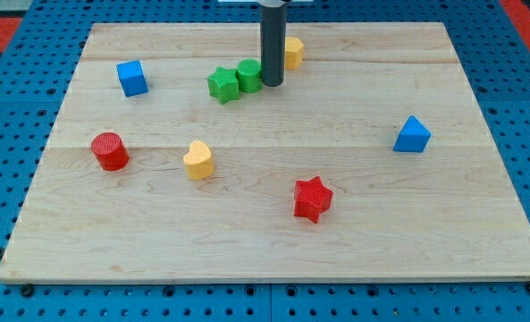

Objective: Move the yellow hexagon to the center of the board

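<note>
The yellow hexagon (293, 51) sits near the view's top, just right of the middle, partly hidden behind the dark rod. My tip (273, 84) rests on the wooden board (247, 241) just below-left of the yellow hexagon and right next to a green round block (249, 75). Whether the tip touches either block I cannot tell.
A green star (222, 85) lies left of the green round block. A blue cube (131, 78) is at the upper left, a red cylinder (110, 150) at the left, a yellow heart (198, 160) left of middle, a red star (313, 198) below middle, a blue triangle (412, 135) at the right.
</note>
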Tool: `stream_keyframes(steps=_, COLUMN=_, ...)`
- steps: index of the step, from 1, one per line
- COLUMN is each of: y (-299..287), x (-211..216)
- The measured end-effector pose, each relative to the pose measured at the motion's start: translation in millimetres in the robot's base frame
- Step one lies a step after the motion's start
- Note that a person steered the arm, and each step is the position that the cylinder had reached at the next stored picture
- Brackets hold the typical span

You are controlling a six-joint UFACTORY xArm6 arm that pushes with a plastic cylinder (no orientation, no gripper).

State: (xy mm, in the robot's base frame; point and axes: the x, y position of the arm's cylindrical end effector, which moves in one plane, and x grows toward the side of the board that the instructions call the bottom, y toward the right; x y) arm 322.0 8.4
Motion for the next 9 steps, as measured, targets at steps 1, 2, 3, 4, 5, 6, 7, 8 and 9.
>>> stream_keyframes(steps=1, y=-2, x=0)
stream_keyframes(steps=2, y=-2, x=0)
stream_keyframes(steps=3, y=18, x=12)
stream_keyframes(steps=4, y=91, x=36)
stream_keyframes(steps=5, y=146, x=32)
stream_keyframes(steps=6, y=152, x=-50)
stream_keyframes(steps=7, y=137, x=-121)
stream_keyframes(steps=8, y=125, x=-126)
stream_keyframes(steps=9, y=108, x=-130)
